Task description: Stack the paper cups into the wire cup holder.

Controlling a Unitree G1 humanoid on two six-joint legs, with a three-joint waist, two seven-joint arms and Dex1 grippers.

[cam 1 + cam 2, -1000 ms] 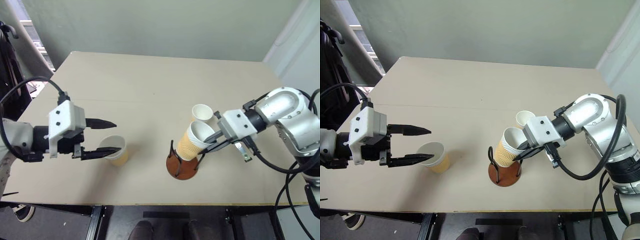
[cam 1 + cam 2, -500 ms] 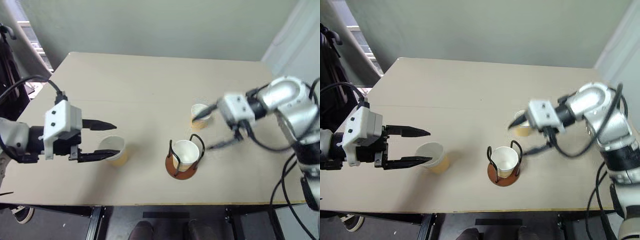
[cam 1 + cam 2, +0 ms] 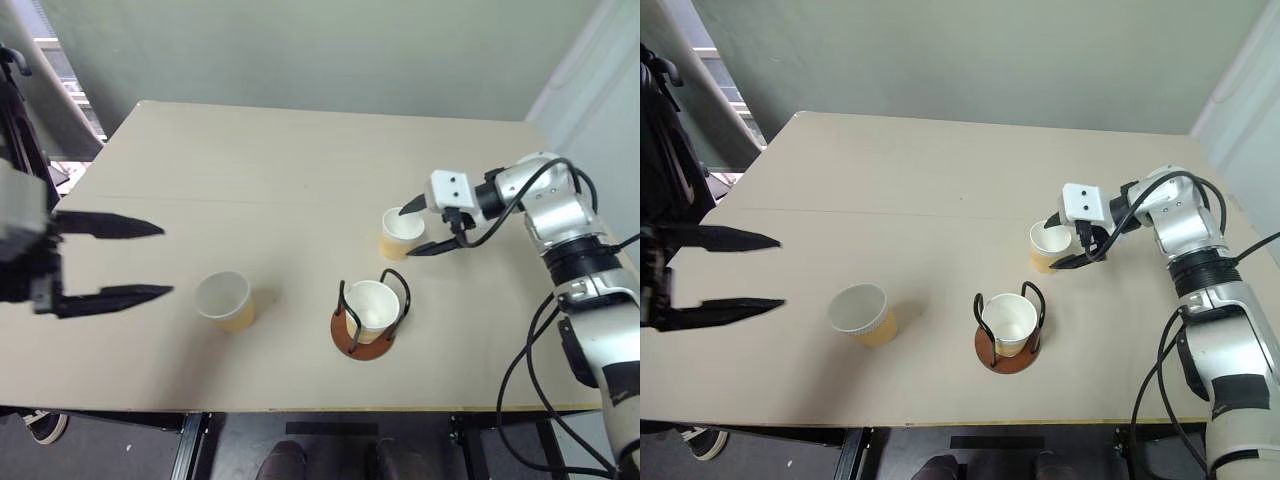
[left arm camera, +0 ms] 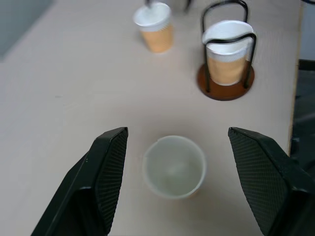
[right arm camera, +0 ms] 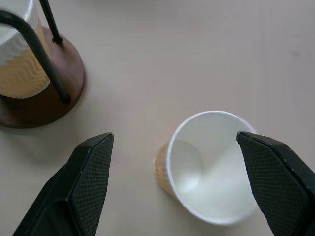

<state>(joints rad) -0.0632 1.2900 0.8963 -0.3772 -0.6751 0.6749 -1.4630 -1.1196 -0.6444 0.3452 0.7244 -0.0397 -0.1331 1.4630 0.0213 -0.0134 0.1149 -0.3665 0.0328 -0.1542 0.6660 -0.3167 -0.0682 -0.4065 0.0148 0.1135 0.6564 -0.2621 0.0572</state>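
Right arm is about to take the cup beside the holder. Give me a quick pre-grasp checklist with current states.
1. Right gripper jaws open: ok.
2. Jaws straddle the wall of the cup by the right gripper, one finger over the mouth, one outside: ok.
3. That cup upright on the table: ok.
4. wire cup holder upright, one cup seated inside: ok.
5. Left gripper open, clear of the holder: ok.
6. Third cup upright, untouched: ok.

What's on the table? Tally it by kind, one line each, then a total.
Paper cups: 3, one in the holder, one by the right gripper, one standing alone
Wire cup holder: 1
Total: 4
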